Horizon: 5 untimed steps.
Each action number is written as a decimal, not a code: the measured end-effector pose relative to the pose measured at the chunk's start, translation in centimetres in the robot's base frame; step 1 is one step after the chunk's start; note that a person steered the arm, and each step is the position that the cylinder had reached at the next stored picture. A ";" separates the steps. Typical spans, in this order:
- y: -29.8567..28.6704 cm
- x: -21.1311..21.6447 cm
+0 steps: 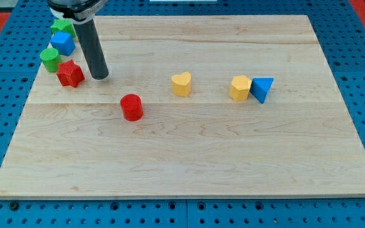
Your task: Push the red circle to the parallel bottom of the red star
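Observation:
The red circle (132, 107) stands on the wooden board left of centre. The red star (70, 74) lies near the board's left edge, up and to the left of the circle. My tip (100, 76) rests on the board just to the right of the red star, a small gap apart from it, and up and to the left of the red circle, well apart from it.
A green block (50, 59), a blue block (63, 43) and a green star (62, 27) cluster above the red star at the top left. A yellow heart (181, 83) lies near the centre, and a yellow hexagon (240, 87) and a blue triangle (262, 89) lie right of centre.

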State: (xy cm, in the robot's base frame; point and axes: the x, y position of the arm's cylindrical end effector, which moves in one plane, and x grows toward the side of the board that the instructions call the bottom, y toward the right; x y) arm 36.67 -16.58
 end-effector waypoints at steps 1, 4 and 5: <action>-3.7 -0.2; -2.0 0.6; 5.4 1.8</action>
State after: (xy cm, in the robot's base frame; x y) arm 38.45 -11.19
